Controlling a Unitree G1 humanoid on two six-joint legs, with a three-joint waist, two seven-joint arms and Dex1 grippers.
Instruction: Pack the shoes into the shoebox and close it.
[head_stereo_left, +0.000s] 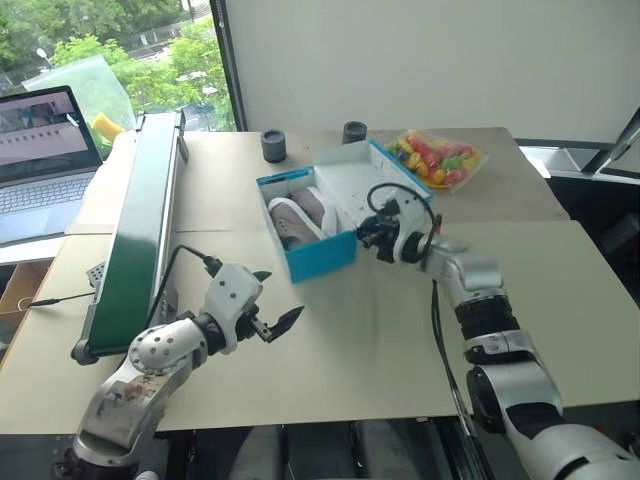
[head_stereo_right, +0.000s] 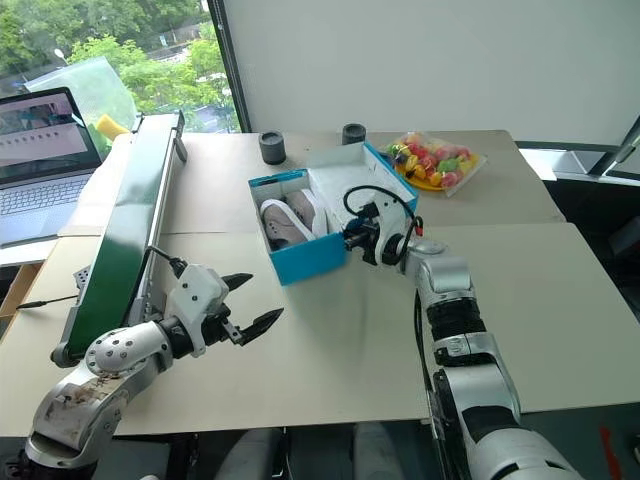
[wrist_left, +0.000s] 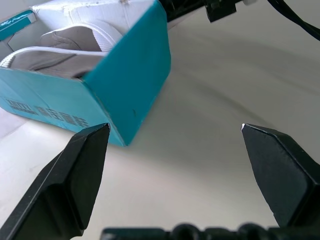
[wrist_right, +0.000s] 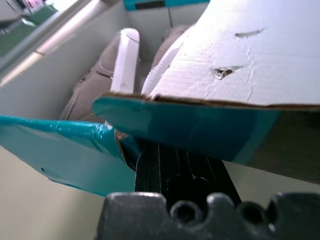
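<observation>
The table (head_stereo_left: 330, 350) carries a green conveyor (head_stereo_left: 140, 215) left of the shoebox (head_stereo_left: 315, 255). The shoebox sits open mid-table, its lid (head_stereo_left: 365, 180) half raised, with both shoes (head_stereo_left: 295, 215) lying inside. The right gripper (head_stereo_left: 368, 235), fingers pressed together, is at the box's right side under the lid edge. The left gripper (head_stereo_left: 272, 318), fingers spread wide, hovers near the box's front corner, holding nothing.

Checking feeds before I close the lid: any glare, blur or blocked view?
Left eye view: bright window, shoebox and shoes readable. Right wrist view: lid close and soft, covering much of the box. Left wrist view: box corner slightly blurred.
</observation>
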